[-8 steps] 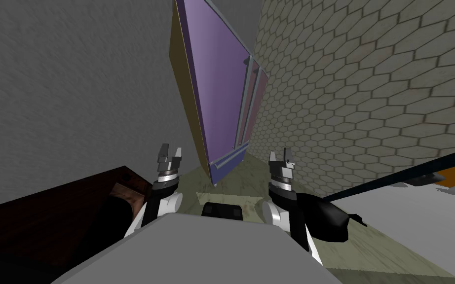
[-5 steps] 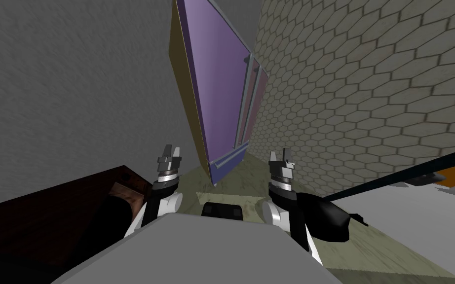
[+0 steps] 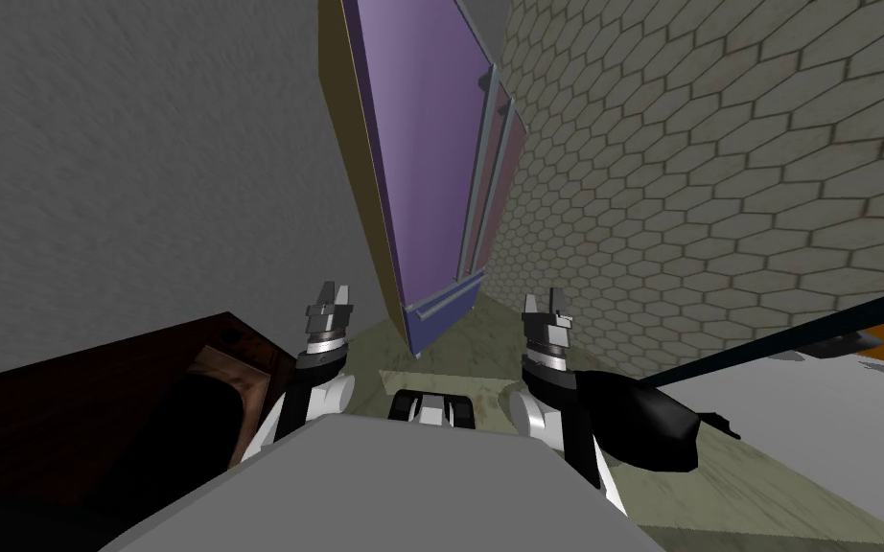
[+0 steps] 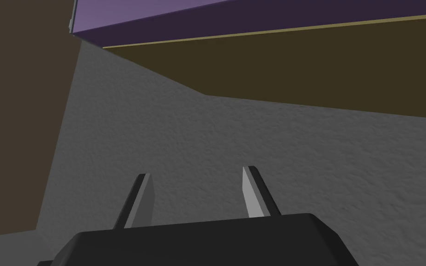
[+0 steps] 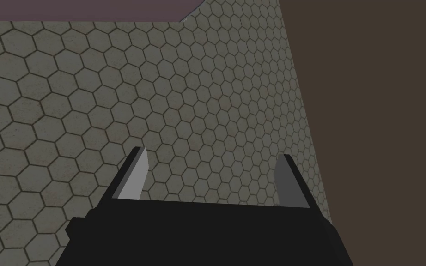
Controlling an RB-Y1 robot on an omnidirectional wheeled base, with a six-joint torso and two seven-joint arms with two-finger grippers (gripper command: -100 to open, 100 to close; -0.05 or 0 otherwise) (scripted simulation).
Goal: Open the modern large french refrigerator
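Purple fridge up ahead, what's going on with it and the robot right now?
The robot faces the purple-fronted refrigerator, which stands in the corner between a grey wall and a hexagon-tiled wall. Its doors look shut. Nothing is being handled yet: the left gripper and right gripper are both held up, fingers apart and empty, well short of the door handles.

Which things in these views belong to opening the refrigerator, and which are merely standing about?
For the job:
- refrigerator with purple doors
- its vertical door handles
- left jaws and right jaws, both open

Standing about:
- dark wooden furniture
- hexagon-tiled wall
- grey wall
- pale flat surface
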